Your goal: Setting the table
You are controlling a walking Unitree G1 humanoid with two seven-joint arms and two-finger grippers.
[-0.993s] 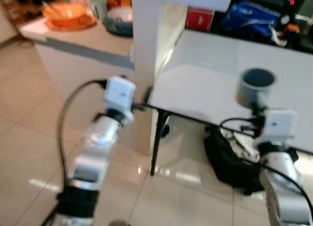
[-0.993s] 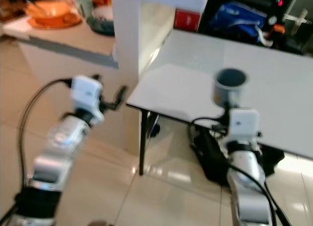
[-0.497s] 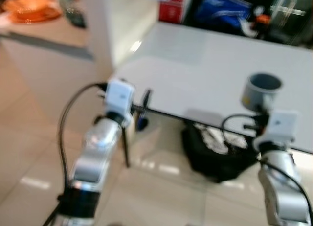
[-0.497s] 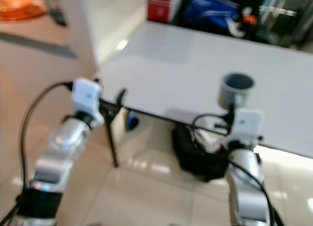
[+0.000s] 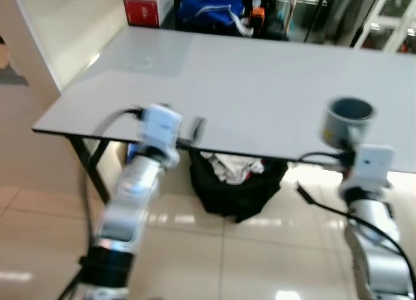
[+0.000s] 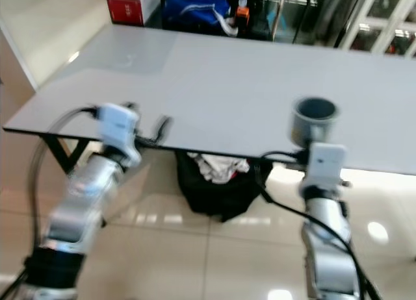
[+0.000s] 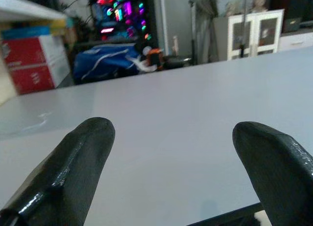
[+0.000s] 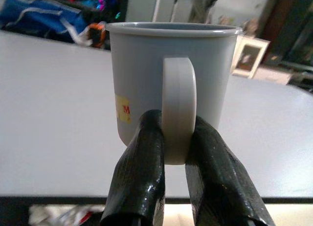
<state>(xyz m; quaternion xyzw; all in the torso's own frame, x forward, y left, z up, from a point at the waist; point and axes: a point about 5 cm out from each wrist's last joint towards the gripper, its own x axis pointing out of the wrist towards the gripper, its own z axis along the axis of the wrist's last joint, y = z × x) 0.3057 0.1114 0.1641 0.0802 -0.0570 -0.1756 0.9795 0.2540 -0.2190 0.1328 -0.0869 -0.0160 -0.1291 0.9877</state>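
Even indoor light, fairly bright. Both eye views are softly smeared by motion blur (arms and edges worst). Glare patches shine on the floor tiles (image 5: 182,219) and a pale sheen crosses the surface (image 5: 149,53). Wrist views are sharper nearby, backgrounds soft and dim.

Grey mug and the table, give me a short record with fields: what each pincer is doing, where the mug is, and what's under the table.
right pincer: shut on the handle of the grey mug
grey mug: upright, held at the near edge of the white table
left pincer: open, holding nothing, at the table's near edge
under table: black bag on the tiled floor
beyond table: blue bag, red box
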